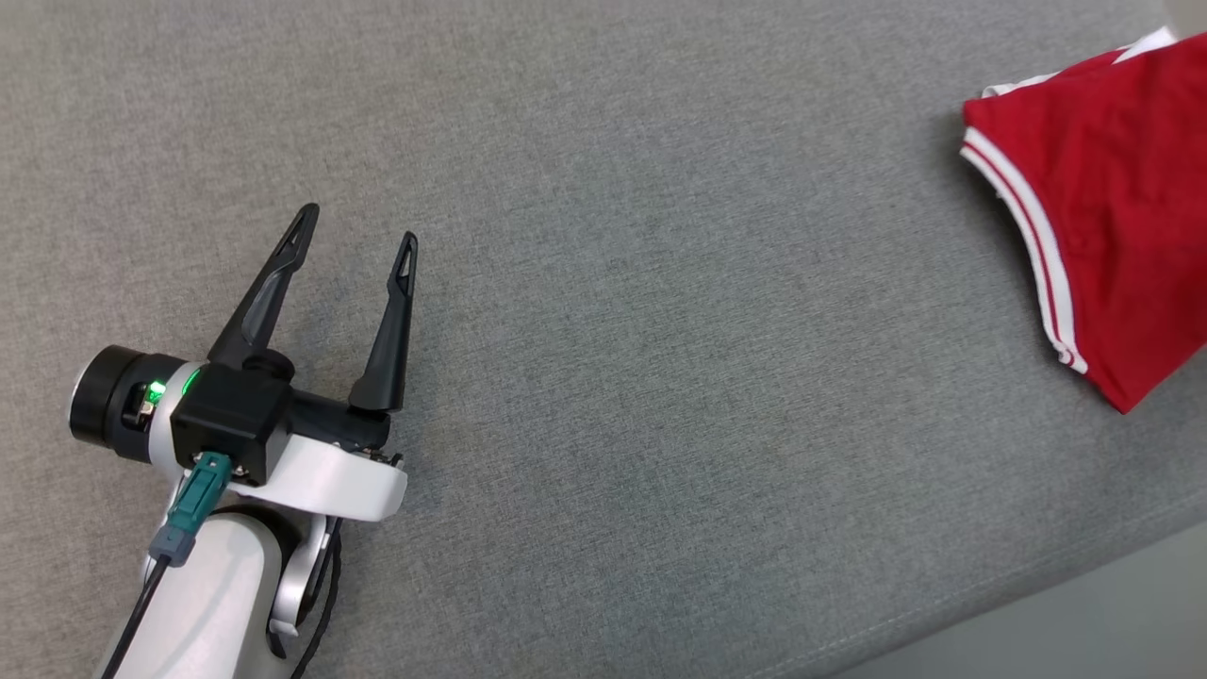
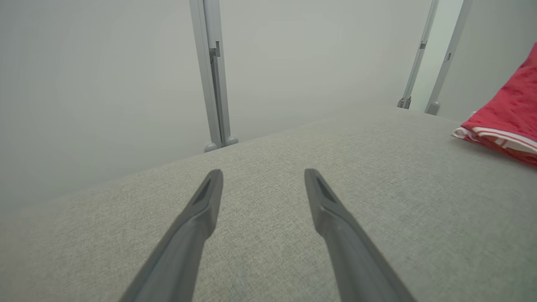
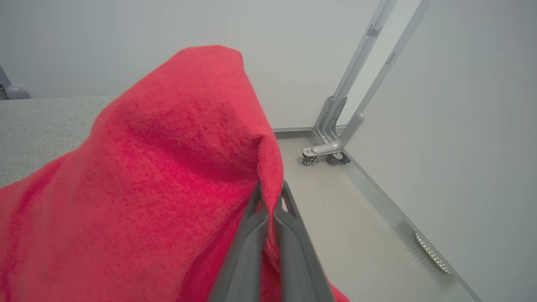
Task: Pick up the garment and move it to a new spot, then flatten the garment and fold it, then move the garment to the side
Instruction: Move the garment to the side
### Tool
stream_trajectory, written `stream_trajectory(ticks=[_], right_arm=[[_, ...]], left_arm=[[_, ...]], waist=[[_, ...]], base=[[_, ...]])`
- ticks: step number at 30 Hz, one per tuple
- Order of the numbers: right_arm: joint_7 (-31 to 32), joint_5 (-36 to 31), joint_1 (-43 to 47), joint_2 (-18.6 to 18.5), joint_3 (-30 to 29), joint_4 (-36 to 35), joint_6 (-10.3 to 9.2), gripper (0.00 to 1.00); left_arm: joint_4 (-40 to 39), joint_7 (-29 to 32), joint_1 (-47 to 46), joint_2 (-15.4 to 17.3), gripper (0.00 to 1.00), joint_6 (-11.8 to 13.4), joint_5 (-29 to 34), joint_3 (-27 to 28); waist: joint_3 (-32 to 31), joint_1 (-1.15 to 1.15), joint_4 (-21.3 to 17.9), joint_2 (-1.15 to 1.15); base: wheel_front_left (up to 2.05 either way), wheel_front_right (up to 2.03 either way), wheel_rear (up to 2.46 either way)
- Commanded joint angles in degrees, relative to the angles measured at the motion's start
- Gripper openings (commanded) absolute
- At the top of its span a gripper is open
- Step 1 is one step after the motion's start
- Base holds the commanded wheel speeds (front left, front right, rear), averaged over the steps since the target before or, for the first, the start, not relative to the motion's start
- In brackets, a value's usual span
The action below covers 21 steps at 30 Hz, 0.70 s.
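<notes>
Grey fabric surface (image 1: 660,330) has the red, white-trimmed garment (image 1: 1113,189) over at its right side. Pretty clear the right gripper (image 3: 270,197) is pinched tight on a fold of it, while the left gripper (image 1: 358,226) hangs spread wide with nothing in it, well to the garment's left.

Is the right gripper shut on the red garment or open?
Shut on it: the right gripper has its fingers pressed together with a fold of the red garment pinched between them.
</notes>
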Motion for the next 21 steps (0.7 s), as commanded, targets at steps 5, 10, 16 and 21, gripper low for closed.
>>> stream_trajectory(ticks=[5,10,16,21], right_arm=[[-1.14,-0.32,-3.15,0.61,-0.21,6.55,0.0,1.0],[-1.5,0.13,-2.74,1.55,-0.68,8.02,0.0,1.0],[-1.47,-0.95,1.57,3.26,-5.36,2.64,0.0,1.0],[-1.43,-4.81,7.95,7.28,-11.32,-6.99,0.0,1.0]], left_arm=[[-0.94,0.74,-1.9,0.95,1.0,-0.46,1.02,-0.57],[-1.05,0.93,-2.06,1.28,1.0,-0.21,0.99,-0.66],[-0.07,0.17,-0.53,0.97,1.0,0.18,0.07,-0.78],[0.98,-0.92,1.15,0.35,1.0,1.05,-1.29,-0.16]], waist=[[2.13,0.0,0.53,0.0],[2.09,0.0,0.38,0.0],[-0.35,0.0,0.18,0.0],[-3.52,0.0,-0.03,0.0]], base=[[0.0,0.0,0.0],[0.0,0.0,0.0],[0.0,0.0,0.0],[0.0,0.0,0.0]])
